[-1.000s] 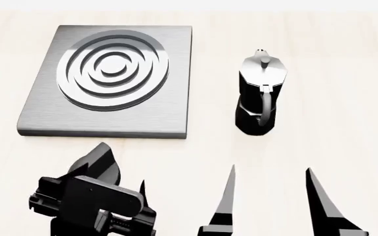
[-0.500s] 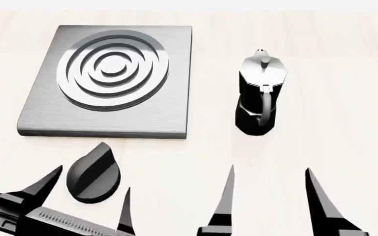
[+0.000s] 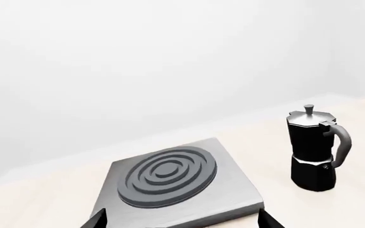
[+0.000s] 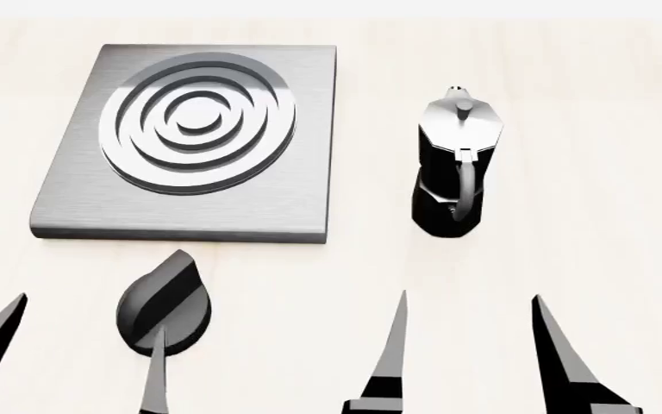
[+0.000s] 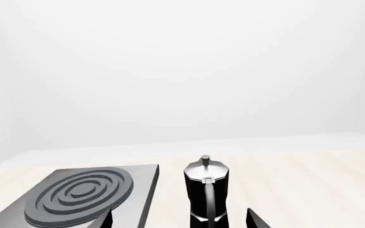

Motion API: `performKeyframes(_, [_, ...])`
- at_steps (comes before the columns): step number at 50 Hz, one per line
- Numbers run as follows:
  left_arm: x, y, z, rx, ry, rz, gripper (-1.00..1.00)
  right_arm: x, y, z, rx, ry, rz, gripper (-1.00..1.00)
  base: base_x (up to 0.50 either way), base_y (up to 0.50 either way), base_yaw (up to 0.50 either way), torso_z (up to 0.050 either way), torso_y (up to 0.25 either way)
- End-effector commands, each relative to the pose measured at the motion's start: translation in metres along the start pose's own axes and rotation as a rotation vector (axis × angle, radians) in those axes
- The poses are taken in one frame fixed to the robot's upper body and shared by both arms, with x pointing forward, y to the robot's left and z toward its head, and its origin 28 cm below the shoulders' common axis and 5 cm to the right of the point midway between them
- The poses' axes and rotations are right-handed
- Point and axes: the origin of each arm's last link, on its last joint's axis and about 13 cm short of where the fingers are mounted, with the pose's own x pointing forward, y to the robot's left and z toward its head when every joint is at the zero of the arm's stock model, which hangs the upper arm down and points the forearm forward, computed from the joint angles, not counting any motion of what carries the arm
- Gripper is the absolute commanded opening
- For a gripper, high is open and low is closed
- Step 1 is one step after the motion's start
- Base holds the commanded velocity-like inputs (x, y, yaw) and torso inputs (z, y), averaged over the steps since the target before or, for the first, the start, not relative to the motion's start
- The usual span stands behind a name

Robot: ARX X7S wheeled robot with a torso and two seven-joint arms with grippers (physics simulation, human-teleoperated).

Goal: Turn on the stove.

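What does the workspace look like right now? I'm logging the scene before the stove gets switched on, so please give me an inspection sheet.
Surface: pale wooden table, flat.
Job's things: grey stove with burner rings; black knob apart from it, near the slab's front edge.
Clutter: coffee pot upright, right of the stove, not touching it.
Grippers: left gripper open, one finger overlapping the knob in the head view; right gripper open, holding nothing.
Cables: nothing seen.
Surroundings: plain white backdrop.

Brushed-grey stove (image 4: 285, 181) with concentric rings, black knob (image 4: 165, 297), black-and-silver pot (image 4: 455, 164).
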Motion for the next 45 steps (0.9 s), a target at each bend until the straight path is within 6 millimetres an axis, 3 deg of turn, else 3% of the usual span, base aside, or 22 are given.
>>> performKeyframes(1, [-0.007,0.007,0.007,-0.042,-0.054,0.016,1.00,0.001,-0.001,0.004,-0.006,-0.022,-0.010,1.00,0.00,0.00,0.00,0.000,0.000])
performKeyframes(18, [-0.010,0.006,0.005,-0.043,-0.043,0.030,1.00,-0.002,-0.006,0.005,0.000,-0.019,-0.030,1.00,0.00,0.00,0.00,0.000,0.000])
performKeyframes(28, [-0.022,0.013,0.018,-0.037,-0.049,0.052,1.00,-0.020,-0.009,0.006,0.000,0.013,-0.056,1.00,0.00,0.00,0.00,0.000,0.000])
performKeyframes(30, [-0.030,0.015,0.006,-0.029,-0.044,0.065,1.00,-0.029,-0.009,0.004,-0.002,0.027,-0.063,1.00,0.00,0.00,0.00,0.000,0.000])
performKeyframes(45, [-0.055,0.025,0.003,-0.031,-0.025,0.103,1.00,-0.053,-0.008,-0.005,0.022,0.074,-0.089,1.00,0.00,0.00,0.00,0.000,0.000])
